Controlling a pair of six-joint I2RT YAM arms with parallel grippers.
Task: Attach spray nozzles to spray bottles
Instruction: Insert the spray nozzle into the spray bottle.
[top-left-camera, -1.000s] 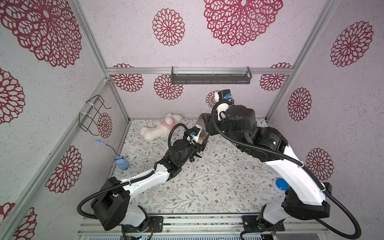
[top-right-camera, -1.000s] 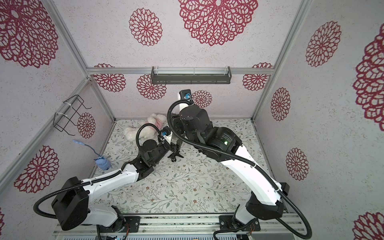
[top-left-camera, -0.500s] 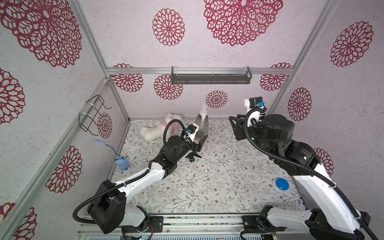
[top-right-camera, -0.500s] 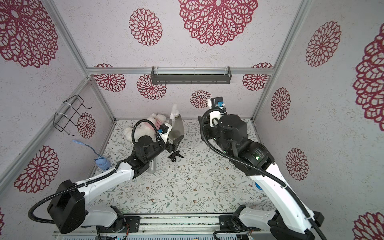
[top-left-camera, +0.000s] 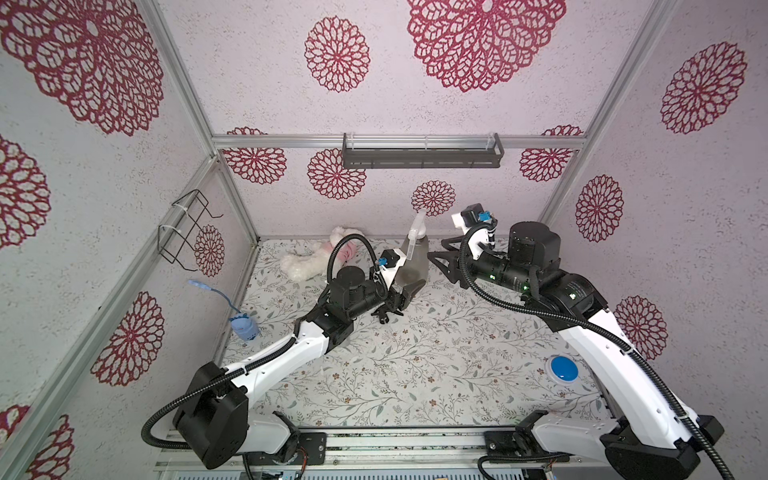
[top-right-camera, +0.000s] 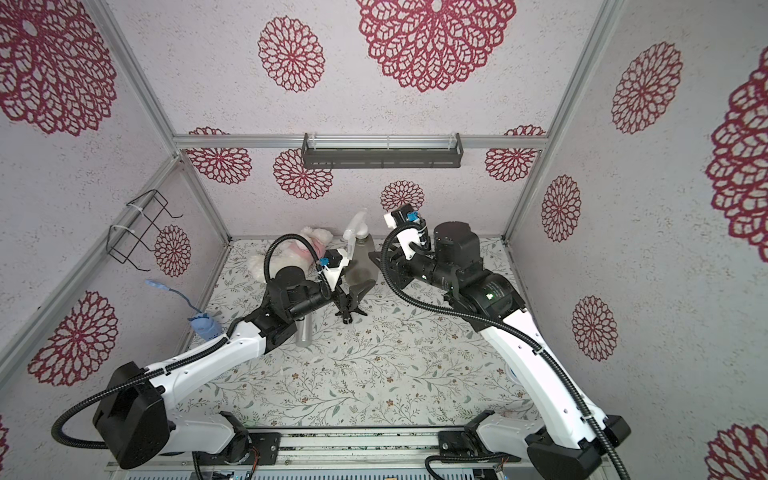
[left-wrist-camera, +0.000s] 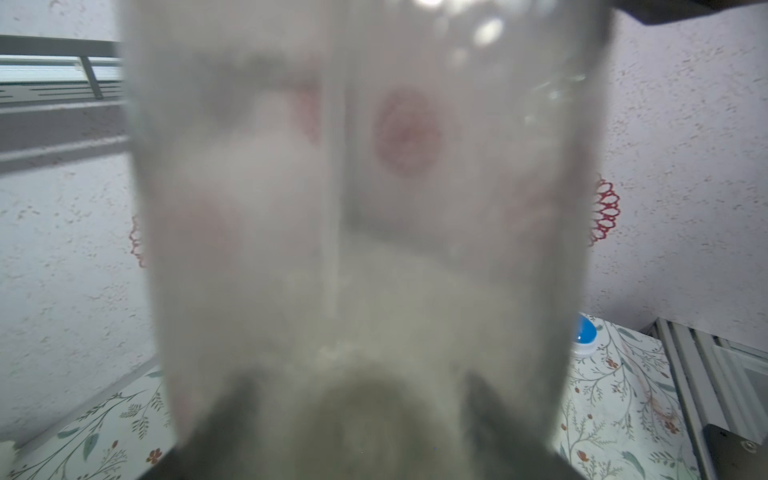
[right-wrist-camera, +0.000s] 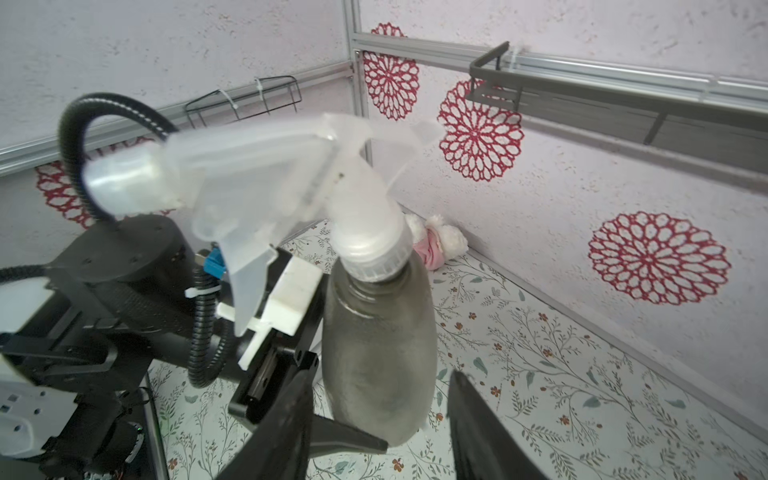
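One smoky bottle (right-wrist-camera: 378, 357) upright, clear nozzle (right-wrist-camera: 257, 183) topmost, left gripper (top-left-camera: 409, 286) clamping

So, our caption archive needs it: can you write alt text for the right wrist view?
A smoky grey bottle with a clear trigger nozzle on its neck is clamped upright by the left pincer. The right pincer's open fingers frame it, above a floral tablecloth.

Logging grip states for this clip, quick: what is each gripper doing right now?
Left gripper: closed on the grey-brown bottle, clear nozzle on its neck.
Right gripper: open, holding nothing, beside the bottle.
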